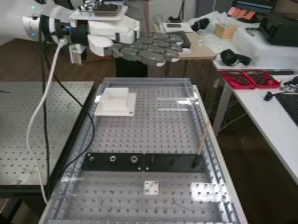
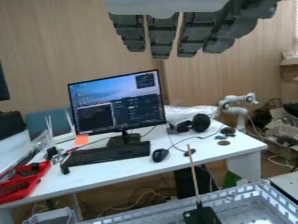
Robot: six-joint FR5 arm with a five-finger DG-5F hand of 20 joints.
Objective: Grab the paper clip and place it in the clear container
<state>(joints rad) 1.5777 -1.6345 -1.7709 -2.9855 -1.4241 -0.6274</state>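
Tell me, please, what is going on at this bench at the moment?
A white robot arm has its robot hand raised near the bench's far end, fingers extended, seemingly holding nothing. On the bench are a white block and a dark strip, with a thin stick rising from it. Nothing is being handled.

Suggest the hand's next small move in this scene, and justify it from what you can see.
Probably ease the hand down toward the perforated bench top. It hangs high near the far end, straight-fingered and holding nothing, well above the surface where the black strip lies. I cannot make out the paper clip for certain.
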